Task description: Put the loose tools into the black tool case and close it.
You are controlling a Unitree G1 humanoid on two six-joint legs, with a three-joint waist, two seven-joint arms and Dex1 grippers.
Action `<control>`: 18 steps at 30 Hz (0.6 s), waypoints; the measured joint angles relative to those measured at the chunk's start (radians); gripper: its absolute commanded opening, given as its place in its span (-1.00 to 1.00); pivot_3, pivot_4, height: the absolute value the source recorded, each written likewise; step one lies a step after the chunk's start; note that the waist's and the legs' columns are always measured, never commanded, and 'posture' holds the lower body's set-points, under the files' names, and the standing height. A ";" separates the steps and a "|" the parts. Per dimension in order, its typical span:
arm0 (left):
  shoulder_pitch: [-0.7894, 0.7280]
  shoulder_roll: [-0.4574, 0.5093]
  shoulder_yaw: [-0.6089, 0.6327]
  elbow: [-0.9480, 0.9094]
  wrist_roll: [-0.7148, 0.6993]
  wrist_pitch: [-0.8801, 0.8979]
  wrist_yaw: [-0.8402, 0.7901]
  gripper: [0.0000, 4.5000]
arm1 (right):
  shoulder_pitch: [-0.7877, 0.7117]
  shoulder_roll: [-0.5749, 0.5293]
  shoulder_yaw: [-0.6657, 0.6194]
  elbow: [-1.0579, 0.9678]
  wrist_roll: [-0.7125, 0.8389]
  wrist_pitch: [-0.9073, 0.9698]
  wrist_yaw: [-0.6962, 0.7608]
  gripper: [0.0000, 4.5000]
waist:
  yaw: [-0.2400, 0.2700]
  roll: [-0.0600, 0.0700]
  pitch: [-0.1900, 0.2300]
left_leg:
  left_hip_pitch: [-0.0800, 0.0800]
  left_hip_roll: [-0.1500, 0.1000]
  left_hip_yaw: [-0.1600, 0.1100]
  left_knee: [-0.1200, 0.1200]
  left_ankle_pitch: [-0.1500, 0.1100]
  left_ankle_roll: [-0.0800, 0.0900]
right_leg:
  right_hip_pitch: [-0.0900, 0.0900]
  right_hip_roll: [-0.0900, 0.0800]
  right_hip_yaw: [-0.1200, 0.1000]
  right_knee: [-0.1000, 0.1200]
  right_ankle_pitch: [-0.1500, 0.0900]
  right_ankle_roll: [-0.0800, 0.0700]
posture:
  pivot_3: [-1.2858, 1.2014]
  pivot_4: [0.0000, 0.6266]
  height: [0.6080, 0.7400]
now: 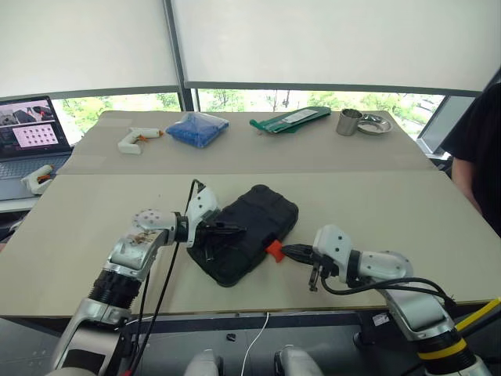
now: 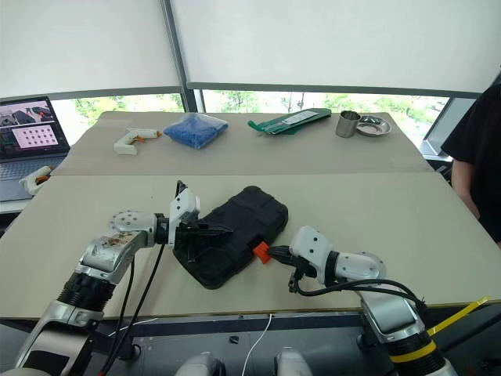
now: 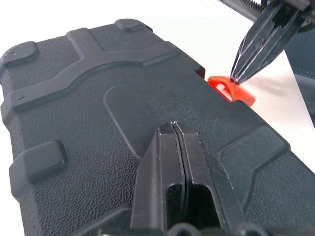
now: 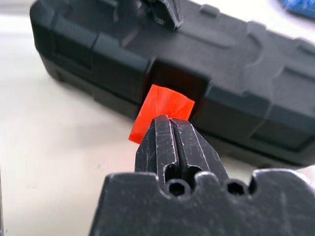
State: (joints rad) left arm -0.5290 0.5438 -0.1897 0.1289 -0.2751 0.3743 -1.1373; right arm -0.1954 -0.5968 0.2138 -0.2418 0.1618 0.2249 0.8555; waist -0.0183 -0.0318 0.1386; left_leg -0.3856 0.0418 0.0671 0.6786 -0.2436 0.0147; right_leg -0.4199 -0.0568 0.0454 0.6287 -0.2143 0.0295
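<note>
1. Right gripper (image 4: 171,123): your two black fingers are pressed together, holding nothing. Their tips sit against the case's orange latch tab, used as a single blunt pusher. Judged purpose: to press the tab home against the case front.

2. Orange plastic latch tab (image 4: 160,113): it sticks out at an angle from its recess in the case's near long edge, not yet flat. You should read it as unfastened.

3. Left gripper (image 3: 173,132): fingers likewise shut tight with nothing between them, tips laid on the textured lid near its middle. Judged purpose: to weigh the lid down and stop the case sliding while the other arm works the latch.

4. Black moulded-plastic tool case with rounded corners and raised ribs (image 1: 254,215): lid down, lying diagonally on the near part of the beige table (image 1: 376,204), between your two arms. No loose tools lie on the table around it, so you may judge them already inside; latching is what remains.

5. Far table strip, well apart from the case: white glue gun (image 1: 135,139), blue bag (image 1: 196,128), green flat pack (image 1: 290,121), metal cup (image 1: 348,122), shallow metal dish (image 1: 373,124).

6. Periphery: open laptop (image 1: 30,141) at the left edge; a person's dark sleeve (image 1: 479,149) at the right edge.
</note>
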 measured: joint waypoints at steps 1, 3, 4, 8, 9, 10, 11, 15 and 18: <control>0.004 0.002 0.003 -0.003 0.000 0.000 0.001 -0.97 | -0.004 0.000 0.014 0.016 -0.012 -0.004 0.006 -1.00 | -0.001 0.000 0.000 | 0.000 0.000 0.000 0.000 0.000 0.000 | 0.000 0.000 0.000 0.000 0.000 0.000 | 0.03 -0.52 1.00; 0.008 0.002 0.006 -0.006 0.000 0.000 0.004 -0.97 | -0.009 0.001 0.035 0.038 -0.032 -0.007 0.013 -1.00 | -0.002 0.001 -0.001 | 0.000 0.000 0.000 0.000 0.000 0.000 | 0.000 0.000 0.000 0.000 0.000 0.000 | 0.03 -0.52 1.00; 0.009 0.003 0.007 -0.006 0.000 0.000 0.004 -0.97 | -0.010 0.001 0.043 0.041 -0.038 -0.007 0.014 -1.00 | -0.002 0.001 -0.001 | 0.000 0.001 0.000 -0.001 0.000 0.000 | 0.000 0.001 0.000 0.000 0.000 -0.001 | 0.03 -0.52 1.00; 0.009 0.003 0.008 -0.006 0.000 0.000 0.005 -0.97 | -0.010 0.004 0.054 0.053 -0.063 -0.007 0.014 -1.00 | -0.002 0.001 -0.001 | 0.000 0.001 0.000 -0.001 0.000 0.000 | 0.000 0.001 0.000 0.000 0.000 -0.001 | 0.03 -0.52 1.00; 0.009 0.003 0.008 -0.006 0.000 0.000 0.005 -0.97 | -0.010 0.010 0.054 0.059 -0.066 -0.007 0.011 -1.00 | -0.002 0.001 -0.001 | 0.000 0.001 0.000 -0.001 0.000 0.000 | 0.000 0.001 0.000 0.000 0.000 -0.001 | 0.03 -0.52 1.00; 0.008 0.004 0.009 -0.006 0.000 0.001 0.005 -0.97 | -0.010 0.029 0.055 0.070 -0.070 -0.007 0.003 -1.00 | -0.003 0.001 -0.001 | 0.001 0.002 0.000 -0.001 0.000 0.000 | 0.000 0.002 0.000 0.000 0.000 -0.001 | 0.03 -0.52 1.00; 0.007 0.005 0.009 -0.005 0.000 0.001 0.005 -0.97 | -0.010 0.043 0.056 0.077 -0.072 -0.007 -0.003 -1.00 | -0.003 0.001 -0.001 | 0.001 0.002 0.000 -0.001 0.000 0.000 | -0.001 0.002 0.000 0.000 0.000 -0.001 | 0.03 -0.52 1.00; 0.006 0.005 0.012 -0.005 0.000 0.001 0.007 -0.97 | -0.029 0.098 0.061 0.097 -0.076 -0.009 -0.028 -1.00 | -0.003 0.002 -0.001 | 0.001 0.002 0.000 -0.001 0.000 0.000 | -0.001 0.002 0.000 0.001 0.000 -0.001 | 0.03 -0.52 1.00; 0.007 0.007 0.013 -0.004 0.000 0.002 0.007 -0.97 | -0.046 0.104 0.066 0.122 -0.085 -0.009 -0.028 -1.00 | -0.004 0.002 -0.001 | 0.001 0.002 0.000 -0.001 0.000 0.000 | -0.001 0.002 0.000 0.001 0.000 -0.001 | 0.03 -0.52 1.00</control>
State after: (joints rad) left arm -0.5219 0.5506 -0.1772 0.1249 -0.2755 0.3767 -1.1301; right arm -0.2418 -0.4928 0.2799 -0.1196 0.0764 0.2154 0.8275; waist -0.0224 -0.0302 0.1376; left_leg -0.3850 0.0438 0.0672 0.6779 -0.2436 0.0147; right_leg -0.4211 -0.0547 0.0458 0.6296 -0.2147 0.0285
